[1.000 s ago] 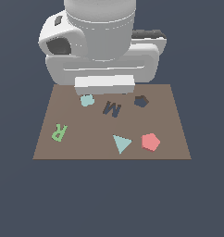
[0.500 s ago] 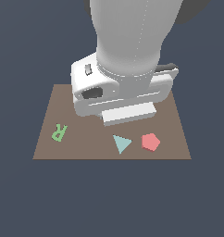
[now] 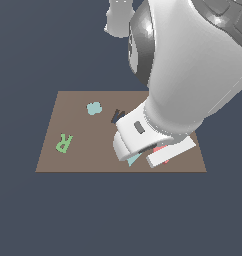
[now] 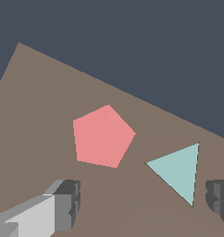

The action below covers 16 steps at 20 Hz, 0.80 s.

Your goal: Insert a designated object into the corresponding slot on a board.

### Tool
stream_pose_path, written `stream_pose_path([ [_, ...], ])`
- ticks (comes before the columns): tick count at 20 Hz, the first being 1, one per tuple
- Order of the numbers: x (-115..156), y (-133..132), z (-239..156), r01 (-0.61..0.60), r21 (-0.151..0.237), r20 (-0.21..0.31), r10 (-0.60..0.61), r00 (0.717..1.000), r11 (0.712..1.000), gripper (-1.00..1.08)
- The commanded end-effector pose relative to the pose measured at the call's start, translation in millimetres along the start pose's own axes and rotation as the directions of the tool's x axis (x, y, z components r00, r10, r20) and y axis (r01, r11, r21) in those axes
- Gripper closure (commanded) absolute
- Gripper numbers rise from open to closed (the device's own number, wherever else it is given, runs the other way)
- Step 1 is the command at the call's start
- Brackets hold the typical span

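The pentagon block (image 4: 102,135) is flat and salmon-red, with five clean edges, lying on the brown board (image 4: 35,115). Bare board surrounds it on every side, and the board's edge runs just beyond it. A teal triangle (image 4: 178,170) lies near it, apart. The jaws stand wide and hold nothing; one finger (image 4: 67,203) shows on each side. The block lies ahead of the jaws, nearer the paler finger, untouched.

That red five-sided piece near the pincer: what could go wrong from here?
The pincer is open, and the teal triangle lies between its fingers, close beside the red pentagon; it might nudge or grab the triangle instead. In the exterior view the arm hides most of the pentagon, so alignment is hard to judge.
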<state>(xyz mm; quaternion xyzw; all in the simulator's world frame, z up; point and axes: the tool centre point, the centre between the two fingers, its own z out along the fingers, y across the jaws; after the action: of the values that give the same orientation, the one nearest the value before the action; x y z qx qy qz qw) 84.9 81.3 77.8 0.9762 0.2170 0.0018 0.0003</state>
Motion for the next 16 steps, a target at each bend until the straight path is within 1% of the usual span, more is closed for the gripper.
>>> stream_pose_path([
  [1,11,-8,9,0.041,0.0,0.0,-0.041,0.999,0.999,-0.92],
  [8,27,-23,25,0.108,0.002,0.003,-0.108,0.994,0.994,-0.92],
  [16,29,-25,29,0.118,0.002,0.004,-0.118,0.993,0.993,-0.92],
])
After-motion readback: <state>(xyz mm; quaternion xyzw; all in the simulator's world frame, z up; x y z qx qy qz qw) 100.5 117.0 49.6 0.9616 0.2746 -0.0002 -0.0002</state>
